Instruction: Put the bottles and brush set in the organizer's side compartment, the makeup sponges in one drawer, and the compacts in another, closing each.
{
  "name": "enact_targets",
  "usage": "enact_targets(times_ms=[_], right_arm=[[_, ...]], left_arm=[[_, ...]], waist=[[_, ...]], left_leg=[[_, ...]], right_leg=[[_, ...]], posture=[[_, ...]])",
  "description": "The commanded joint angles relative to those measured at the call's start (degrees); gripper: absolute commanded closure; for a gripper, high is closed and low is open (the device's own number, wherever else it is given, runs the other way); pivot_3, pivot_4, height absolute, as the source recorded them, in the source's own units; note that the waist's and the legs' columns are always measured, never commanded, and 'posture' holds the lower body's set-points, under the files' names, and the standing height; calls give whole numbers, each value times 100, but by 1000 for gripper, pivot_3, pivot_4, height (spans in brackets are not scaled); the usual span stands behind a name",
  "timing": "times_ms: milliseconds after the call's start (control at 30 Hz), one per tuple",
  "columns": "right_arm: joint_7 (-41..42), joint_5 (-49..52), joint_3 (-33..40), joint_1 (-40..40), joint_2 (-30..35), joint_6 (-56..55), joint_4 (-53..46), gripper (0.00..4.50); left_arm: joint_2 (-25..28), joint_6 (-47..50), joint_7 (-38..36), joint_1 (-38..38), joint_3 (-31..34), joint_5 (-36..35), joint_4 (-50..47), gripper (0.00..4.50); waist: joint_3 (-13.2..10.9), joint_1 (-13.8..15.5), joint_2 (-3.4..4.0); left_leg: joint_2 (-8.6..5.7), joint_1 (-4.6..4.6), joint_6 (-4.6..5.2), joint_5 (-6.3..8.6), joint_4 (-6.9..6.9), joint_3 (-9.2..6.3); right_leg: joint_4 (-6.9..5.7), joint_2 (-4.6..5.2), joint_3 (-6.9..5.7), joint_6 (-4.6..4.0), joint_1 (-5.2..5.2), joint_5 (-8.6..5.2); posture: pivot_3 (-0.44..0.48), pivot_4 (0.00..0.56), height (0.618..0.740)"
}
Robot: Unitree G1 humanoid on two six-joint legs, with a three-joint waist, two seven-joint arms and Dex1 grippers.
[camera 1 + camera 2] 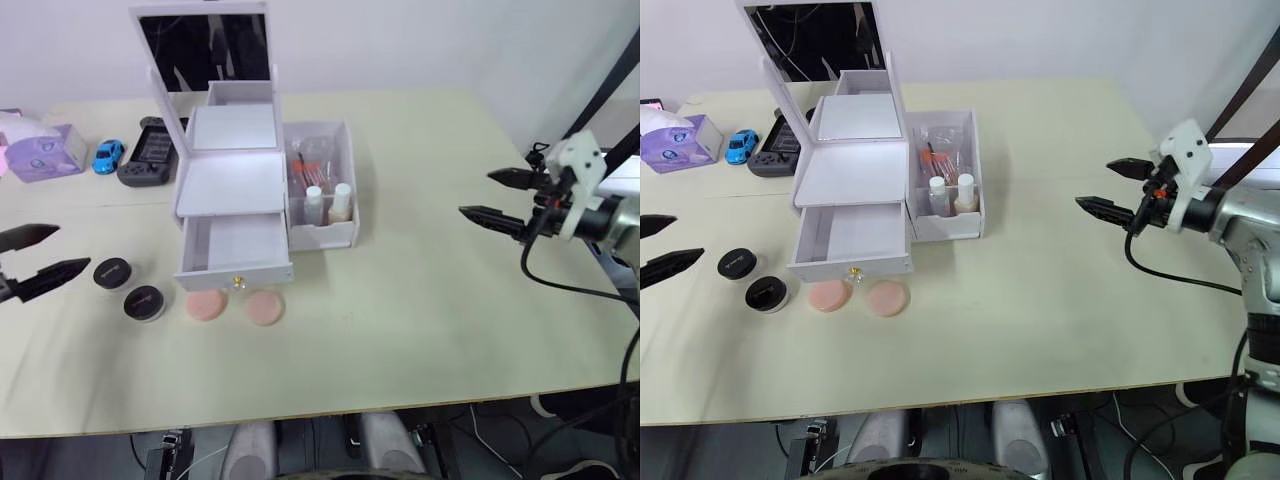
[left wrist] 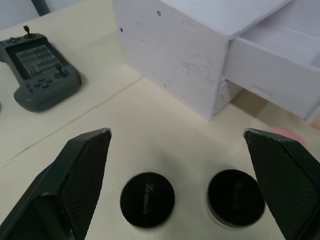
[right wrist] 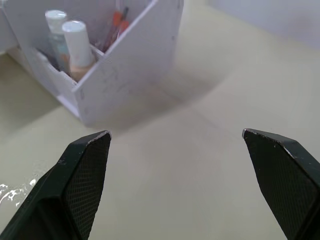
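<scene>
The white organizer point(image 1: 232, 180) stands mid-table, mirror up, its lower drawer point(image 1: 234, 250) pulled open and empty. Its side compartment point(image 1: 345, 190) holds two bottles point(image 1: 327, 204) and the brush set point(image 1: 305, 163); the bottles point(image 3: 70, 42) also face my right wrist. Two pink makeup sponges point(image 1: 236, 305) lie in front of the drawer. Left of them sit two round black compacts point(image 1: 129, 288), which lie just ahead of my left fingers in the wrist view point(image 2: 192, 199). My left gripper point(image 1: 32, 258) hovers open at the table's left edge. My right gripper point(image 1: 505, 198) hangs open, empty, far right of the organizer.
At the back left lie a grey handheld game controller point(image 1: 152, 152), a small blue toy car point(image 1: 107, 155) and a purple-and-white box point(image 1: 42, 152). The table's front edge runs well below the sponges. A black cable point(image 1: 560, 280) trails from my right arm.
</scene>
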State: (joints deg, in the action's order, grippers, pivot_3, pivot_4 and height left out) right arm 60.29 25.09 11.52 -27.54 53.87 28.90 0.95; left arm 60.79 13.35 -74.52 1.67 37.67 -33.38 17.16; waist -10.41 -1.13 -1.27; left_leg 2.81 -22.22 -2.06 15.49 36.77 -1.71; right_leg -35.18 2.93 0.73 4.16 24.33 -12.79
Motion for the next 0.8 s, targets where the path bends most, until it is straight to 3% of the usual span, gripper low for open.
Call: enact_targets(times_ms=[33,100,267,433,600,800], right_arm=[[241,-79,-193,-250,-69,-410,74,0],[245,-29,-390,-646,-128,38,387,0],[564,-19,-783,-1274,-262,76,356,0],[1029,708,-839,-1809,-427,956,26,0],[1609,1094,-1275,-2059,-261,1499,-848,0],[1667,930,-1527,-2191,-92,1625,-1191,0]], left_arm=[[-104,271,187,398,641,-207,-696,43],[-248,448,262,753,934,-271,-1079,43],[-835,1003,384,1849,1571,-587,-2379,43],[-1640,1396,765,2672,1723,-1022,-3657,43],[-2766,1300,1250,3605,1003,-1092,-5219,43],[-3364,1107,1905,3962,-280,-642,-6232,43]], waist=[[-4,-112,14],[-26,-180,51],[-32,-106,61],[-29,-86,53],[-23,-77,41],[-16,35,30]], left_leg=[[-31,-9,1,-2,-11,-59],[-122,0,-26,-35,-13,-250],[-113,-16,-55,-51,-13,-225],[-110,-4,-55,-51,-40,-179],[-111,6,-55,-50,-44,-141],[-97,4,-55,-50,-19,-146]], right_leg=[[1,41,-68,9,-29,-12],[-8,110,-199,32,-86,-55],[-10,126,-217,20,-57,-56],[0,123,-168,22,-42,-57],[2,119,-127,24,-35,-57],[-2,81,-104,17,-29,-54]], posture=[[0,150,740],[0,150,740],[0,150,740],[0,150,740],[0,150,740],[0,150,740]])
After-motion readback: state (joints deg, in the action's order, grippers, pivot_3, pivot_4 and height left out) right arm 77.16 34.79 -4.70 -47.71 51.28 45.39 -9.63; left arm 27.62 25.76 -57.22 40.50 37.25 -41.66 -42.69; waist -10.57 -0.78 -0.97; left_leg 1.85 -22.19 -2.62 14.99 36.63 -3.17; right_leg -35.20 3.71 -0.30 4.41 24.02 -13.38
